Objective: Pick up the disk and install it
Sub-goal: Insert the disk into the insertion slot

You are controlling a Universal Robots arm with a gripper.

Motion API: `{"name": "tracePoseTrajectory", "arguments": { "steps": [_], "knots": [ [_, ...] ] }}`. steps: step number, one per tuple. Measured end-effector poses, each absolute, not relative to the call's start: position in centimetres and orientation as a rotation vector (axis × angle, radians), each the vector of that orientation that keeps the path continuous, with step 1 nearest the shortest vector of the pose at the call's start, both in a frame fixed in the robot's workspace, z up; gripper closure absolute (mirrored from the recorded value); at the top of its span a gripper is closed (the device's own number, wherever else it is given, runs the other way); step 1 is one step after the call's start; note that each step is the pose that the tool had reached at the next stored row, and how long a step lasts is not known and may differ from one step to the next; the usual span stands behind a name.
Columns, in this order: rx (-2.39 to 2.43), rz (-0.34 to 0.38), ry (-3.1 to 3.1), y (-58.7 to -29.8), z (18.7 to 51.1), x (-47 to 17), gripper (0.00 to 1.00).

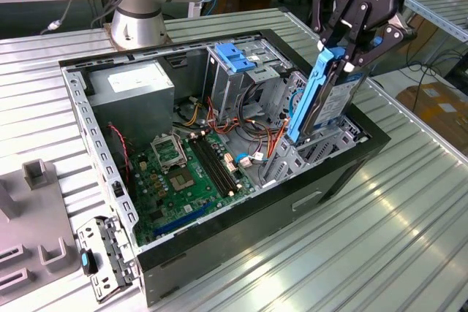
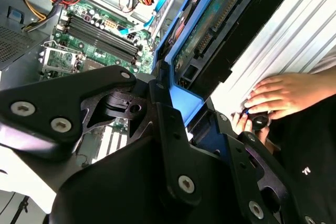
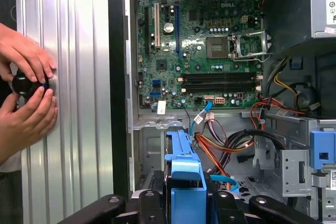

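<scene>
At the exterior view's left edge, grey plastic fixtures (image 1: 40, 235) sit on the ribbed metal surface (image 1: 387, 239), and beside them lies a small metal bracket (image 1: 102, 257) with a blue clip. Next comes the open computer case (image 1: 241, 235), lying on its side. At its left end is a large grey box (image 1: 131, 89) with a white sticker whose print is too small to make out. The green motherboard (image 1: 183, 173) lies on the case floor, and in the first wrist view it carries a small white tag (image 3: 161, 107). Further right stands a tall metal cage (image 1: 234, 63) with a blue handle, with red, yellow and orange cables bunched around it. At the case's right end the disk (image 1: 316, 96) stands nearly upright and slightly tilted. Its blue rail faces the exterior view's left and its lower end is down among the metal bays. The black pincer (image 1: 345, 60), with white lettering on its body, is clamped narrow on the disk's upper end. The second wrist view shows the disk's green circuit board (image 2: 210, 30). Beyond the case, in the first wrist view, a person's hands (image 3: 26, 87) rest on the surface around a small black knob.
</scene>
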State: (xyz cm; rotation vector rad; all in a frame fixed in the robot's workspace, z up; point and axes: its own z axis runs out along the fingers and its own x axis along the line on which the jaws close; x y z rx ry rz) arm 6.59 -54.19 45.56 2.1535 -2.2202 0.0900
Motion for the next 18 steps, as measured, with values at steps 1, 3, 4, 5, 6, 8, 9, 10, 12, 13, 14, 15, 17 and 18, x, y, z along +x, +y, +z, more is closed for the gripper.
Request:
{"name": "tracePoseTrajectory", "arguments": {
  "steps": [1, 3, 4, 5, 6, 8, 9, 10, 12, 13, 14, 15, 17, 18],
  "knots": [
    [2.154, 0.090, -2.220, -54.2, 45.5, 6.6, 0.63],
    [2.153, 0.090, -2.220, -54.1, 45.4, 6.6, 0.63],
    [2.153, 0.090, -2.220, -54.0, 45.3, 6.6, 0.63],
    [2.153, 0.090, -2.220, -54.0, 45.3, 6.6, 0.63],
    [2.154, 0.090, -2.220, -54.0, 45.2, 6.6, 0.63],
    [2.154, 0.089, -2.220, -54.0, 45.2, 6.6, 0.63],
    [2.154, 0.089, -2.220, -54.0, 45.0, 6.6, 0.63],
    [2.153, 0.089, -2.220, -54.0, 44.9, 6.6, 0.63],
    [2.154, 0.089, -2.220, -54.0, 44.8, 6.6, 0.63],
    [2.154, 0.089, -2.220, -54.0, 44.7, 6.6, 0.63],
    [2.153, 0.089, -2.220, -54.0, 44.6, 6.6, 0.63],
    [2.154, 0.089, -2.220, -54.0, 44.5, 6.6, 0.63],
    [2.153, 0.089, -2.220, -54.0, 44.4, 6.6, 0.63],
    [2.154, 0.089, -2.220, -54.0, 44.3, 6.6, 0.63]
  ]
}}
